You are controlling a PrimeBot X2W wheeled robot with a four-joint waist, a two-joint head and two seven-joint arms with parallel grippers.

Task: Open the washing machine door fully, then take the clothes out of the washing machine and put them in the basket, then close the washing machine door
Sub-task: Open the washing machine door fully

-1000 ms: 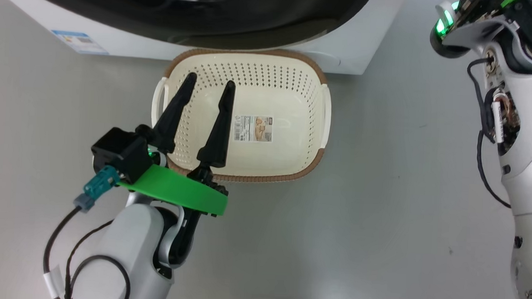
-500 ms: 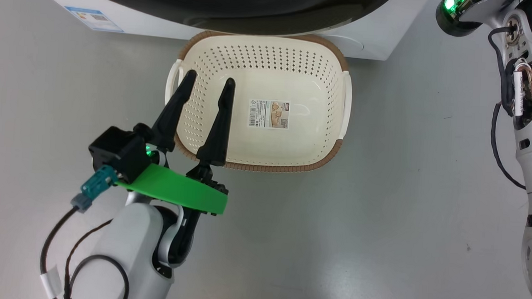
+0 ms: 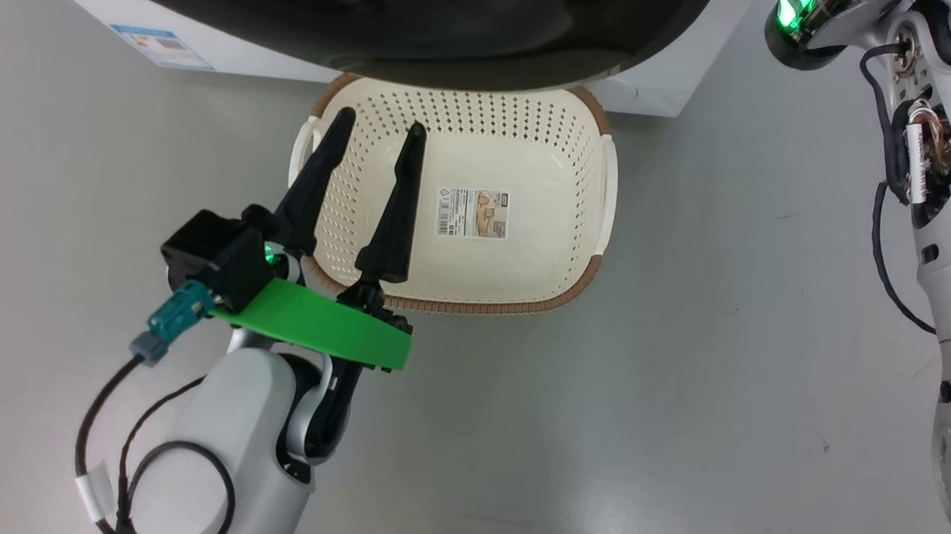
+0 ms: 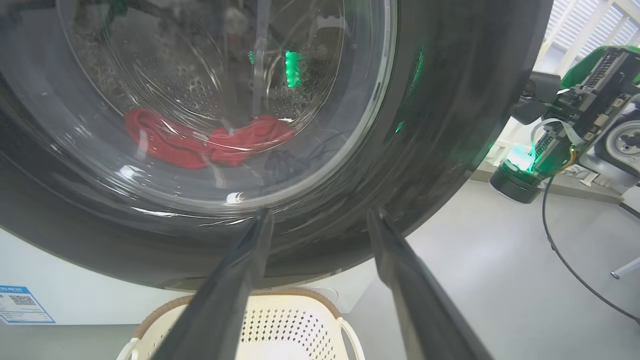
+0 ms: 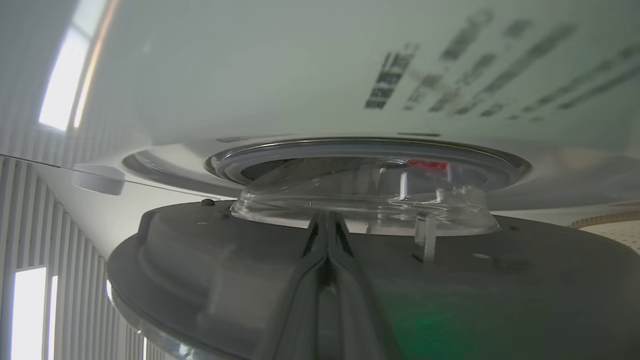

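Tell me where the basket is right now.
In the head view the basket sits on the floor at centre, just in front of the washing machine, its far rim under the door; the open left pincer hangs over its left side.

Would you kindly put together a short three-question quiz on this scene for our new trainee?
1. True or false: the basket already holds the clothes.
2. The left gripper is: A) open, B) shut on a garment, C) shut on a handle.
3. Which gripper is shut?
Key: 1 false; 2 A; 3 the right gripper.
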